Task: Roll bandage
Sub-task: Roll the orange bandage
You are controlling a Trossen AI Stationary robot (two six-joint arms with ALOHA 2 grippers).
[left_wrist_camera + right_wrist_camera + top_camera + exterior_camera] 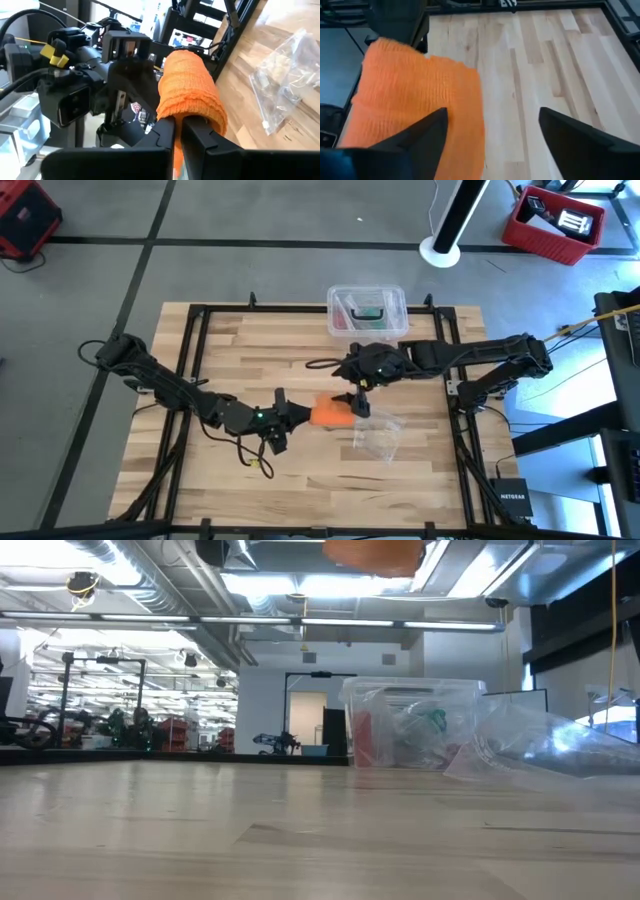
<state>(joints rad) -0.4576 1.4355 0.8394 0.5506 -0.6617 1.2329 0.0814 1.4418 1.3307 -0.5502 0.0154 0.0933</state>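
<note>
So here's my left gripper (pixel 178 131): jaws pressed nearly together, pinching the edge of the bright orange stretchy fabric bandage (pixel 189 87). The fabric bulges up in a soft rolled hump right above the fingertips, and a thin strip of it hangs down through the narrow slot between them. From overhead, the same bandage (pixel 331 413) shows as a small orange patch sitting between my two grippers, over the middle of the light wooden slatted table (pixel 250 350).

My right gripper (pixel 359 402) is on the opposite side of the bandage, jaws spread wide. In its own wrist view the orange cloth (pixel 415 107) lies against one finger (pixel 427 132), while the other finger has only bare wood beside it. I can't tell whether that finger is actually touching the fabric.

Just past the right gripper, on the side away from the left one, a crumpled clear plastic bag (pixel 380 435) lies on the table. Further back sits a clear plastic lidded box (pixel 366 312) with red and green stuff inside.

In the low view the bandage (pixel 372 554) only peeks in at the top edge, well above the tabletop.
</note>
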